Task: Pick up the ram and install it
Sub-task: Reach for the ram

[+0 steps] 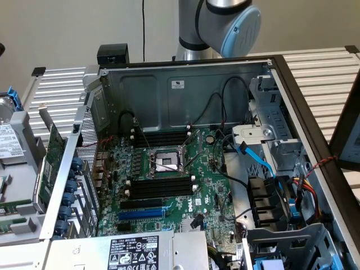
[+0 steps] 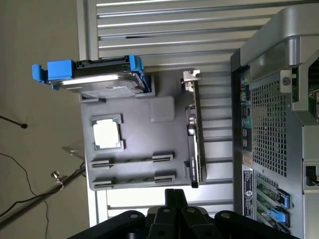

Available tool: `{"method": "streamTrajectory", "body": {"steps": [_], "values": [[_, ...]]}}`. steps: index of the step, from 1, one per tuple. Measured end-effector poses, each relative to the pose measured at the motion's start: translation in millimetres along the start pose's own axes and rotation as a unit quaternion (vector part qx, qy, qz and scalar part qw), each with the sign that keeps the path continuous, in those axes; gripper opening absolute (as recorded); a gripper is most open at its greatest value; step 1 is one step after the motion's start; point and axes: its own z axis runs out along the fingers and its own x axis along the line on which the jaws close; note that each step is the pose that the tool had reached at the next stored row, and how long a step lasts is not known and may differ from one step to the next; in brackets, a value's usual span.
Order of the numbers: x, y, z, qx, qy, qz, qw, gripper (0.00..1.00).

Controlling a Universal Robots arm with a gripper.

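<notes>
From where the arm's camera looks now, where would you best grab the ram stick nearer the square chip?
Probably at the middle of the free long edge of the ram, pinched across its two flat faces, coming straight down toward the tray. It appears to stand on edge in a holder with clips at both ends, so only that thin edge is exposed.

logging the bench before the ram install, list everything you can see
computer case: one, grey, open, on the table
motherboard: one, green, inside the case
memory slots: two banks, black, flanking the processor socket
holder tray: one, grey, beside the case
hard drive: one, blue rails, on the tray
processor chip: one, silver, on the tray
expansion card: one, green, on edge on the tray
robot arm: one, grey and blue, behind the case
gripper: one, black, shut, facing the tray
</notes>
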Motion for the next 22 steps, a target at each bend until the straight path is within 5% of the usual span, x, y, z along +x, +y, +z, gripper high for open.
{"method": "streamTrajectory", "body": {"steps": [3, 15, 22], "values": [[10.2, -2.4, 0.6, 0.0031, -0.0002, 0.000, 1.0000, 0.11], [35.7, -13.3, 4.8, 0.0036, -0.0050, 0.000, 1.0000, 0.11], [40.7, -13.9, 5.2, 0.0035, -0.0056, 0.000, 1.0000, 0.11]]}}
